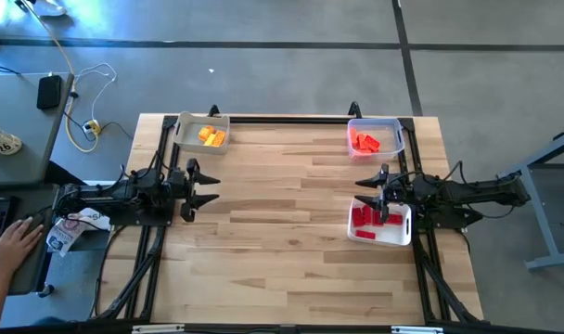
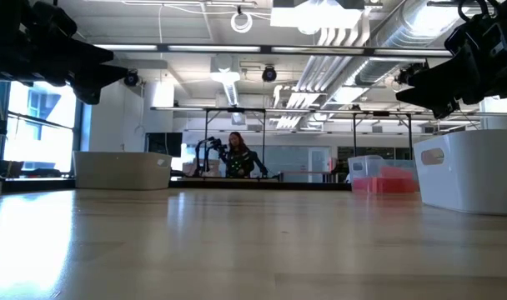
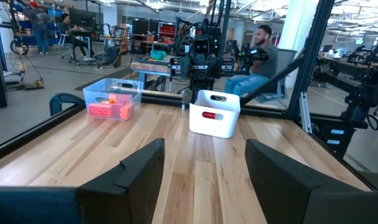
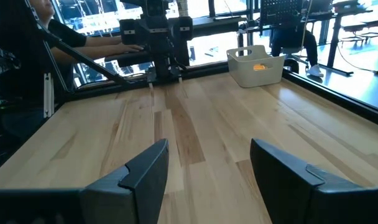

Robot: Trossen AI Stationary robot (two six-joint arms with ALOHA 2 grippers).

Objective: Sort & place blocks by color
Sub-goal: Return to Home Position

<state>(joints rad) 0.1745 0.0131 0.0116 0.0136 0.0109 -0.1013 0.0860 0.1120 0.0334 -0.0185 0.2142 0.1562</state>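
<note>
Left tool [image 1: 206, 188]: fingers apart, holding nothing, hanging above the left side of the desk [image 1: 282, 250]. Right tool [image 1: 369, 193]: fingers apart, holding nothing, hanging above one edge of the white bin [image 1: 404, 228].

Red blocks [image 1: 367, 218] lie heaped in that bin, just beneath the right tool. Orange blocks [image 1: 365, 142] sit in the clear bin [image 1: 397, 126], near the right tool, off to its side. Yellow blocks [image 1: 211, 136] sit in the gray bin [image 1: 182, 133], near the left tool, off to its side. The blocks lie with their long axes running different ways.
</note>
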